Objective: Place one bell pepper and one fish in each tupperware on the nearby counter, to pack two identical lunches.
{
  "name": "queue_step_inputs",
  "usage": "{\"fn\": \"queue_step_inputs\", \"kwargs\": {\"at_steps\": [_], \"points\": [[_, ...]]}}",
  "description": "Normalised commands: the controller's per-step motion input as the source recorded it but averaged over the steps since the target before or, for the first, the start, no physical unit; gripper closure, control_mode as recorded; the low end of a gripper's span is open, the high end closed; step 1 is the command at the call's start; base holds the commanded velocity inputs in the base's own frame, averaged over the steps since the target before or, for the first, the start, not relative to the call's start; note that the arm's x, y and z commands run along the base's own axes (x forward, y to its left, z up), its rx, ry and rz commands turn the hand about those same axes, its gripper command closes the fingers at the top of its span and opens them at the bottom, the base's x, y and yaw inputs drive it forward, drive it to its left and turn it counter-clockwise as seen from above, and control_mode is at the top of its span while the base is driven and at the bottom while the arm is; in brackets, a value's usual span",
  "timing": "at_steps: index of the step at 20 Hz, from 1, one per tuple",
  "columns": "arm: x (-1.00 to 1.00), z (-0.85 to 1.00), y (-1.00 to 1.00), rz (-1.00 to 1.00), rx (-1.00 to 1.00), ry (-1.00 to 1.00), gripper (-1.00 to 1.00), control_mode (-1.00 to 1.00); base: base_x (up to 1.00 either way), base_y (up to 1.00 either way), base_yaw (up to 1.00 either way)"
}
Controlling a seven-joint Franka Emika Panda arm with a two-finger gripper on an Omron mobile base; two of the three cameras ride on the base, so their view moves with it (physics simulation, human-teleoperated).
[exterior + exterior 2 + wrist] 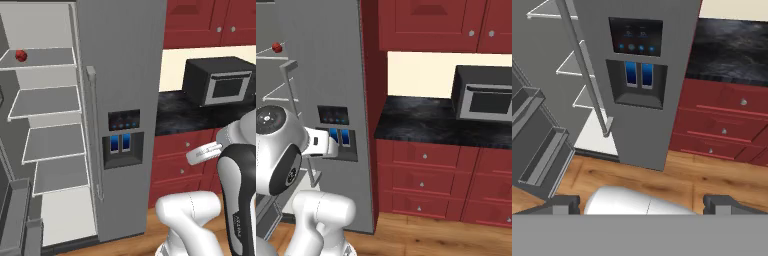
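One red bell pepper (20, 55) sits on the top shelf of the open fridge compartment, at the far left; it also shows as a small red lump (276, 47) in the right base view. My gripper (644, 205) is open, its two dark fingertips far apart at the bottom of the hand view with nothing held between them. It hangs well below and to the right of the pepper, facing the fridge's closed door. The black marbled counter (175, 115) runs right of the fridge. Fish and tupperware are out of view.
The closed grey fridge door carries a dispenser panel (122, 145) and a long vertical handle (92, 130). White shelves (52, 142) fill the open compartment, with door bins (542, 145) at left. A black toaster oven (220, 82) stands on the counter above dark-red drawers (426, 175).
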Motion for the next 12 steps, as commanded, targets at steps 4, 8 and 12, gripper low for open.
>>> {"fn": "queue_step_inputs", "kwargs": {"at_steps": [4,8,12], "points": [[0.00,0.00,0.00,0.00,0.00,0.00,-1.00,1.00,0.00,1.00,0.04],[0.00,0.00,0.00,0.00,0.00,0.00,-1.00,1.00,0.00,1.00,0.04],[0.00,0.00,0.00,0.00,0.00,0.00,-1.00,1.00,0.21,0.03,0.11]]}}
